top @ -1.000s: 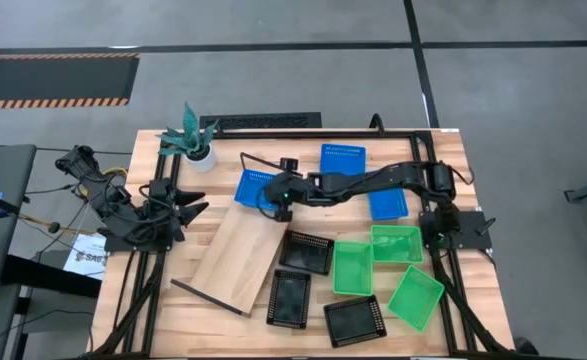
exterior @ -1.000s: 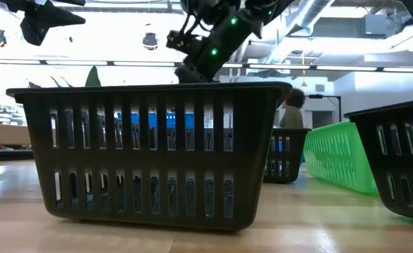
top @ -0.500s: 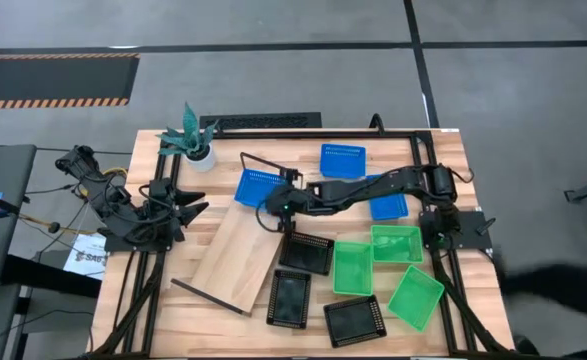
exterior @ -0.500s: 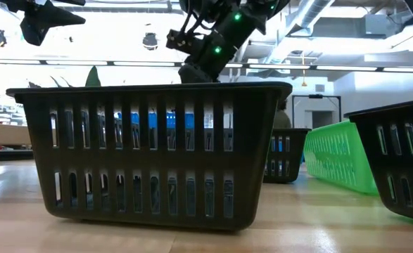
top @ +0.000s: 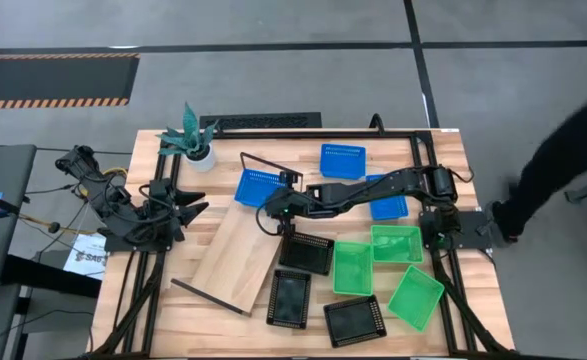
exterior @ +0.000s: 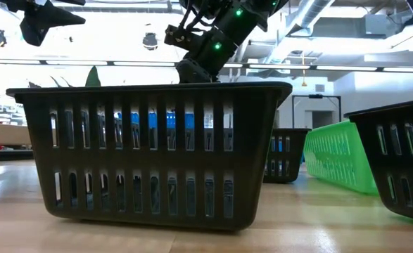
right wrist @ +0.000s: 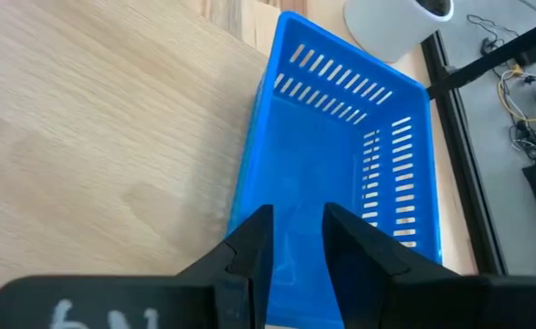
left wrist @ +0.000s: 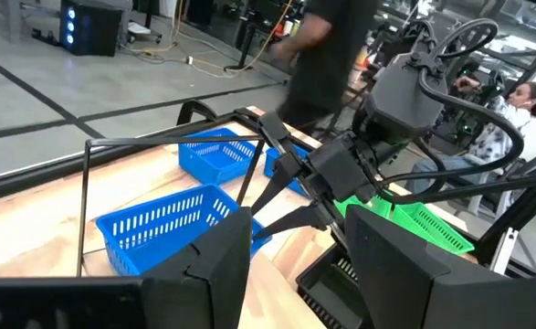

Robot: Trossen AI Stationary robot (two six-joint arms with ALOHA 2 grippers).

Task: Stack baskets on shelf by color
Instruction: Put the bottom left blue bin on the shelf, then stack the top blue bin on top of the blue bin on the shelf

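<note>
Blue basket (top: 256, 187) lay at the far end of the light-wood shelf (top: 236, 256) in the high view, its near right corner hidden under the right gripper (top: 276, 211); the left gripper (top: 195, 209) waited at the table's left. Two more blue baskets (top: 342, 160) lay farther right.

Low view: a black basket (exterior: 150, 151) blocked most of the table.

Right wrist view: the fingers (right wrist: 249, 251) stood slightly parted, straddling the blue basket's wall, clamped or not I cannot tell.

Left wrist view: left fingers (left wrist: 215, 265) spread, empty.
</note>
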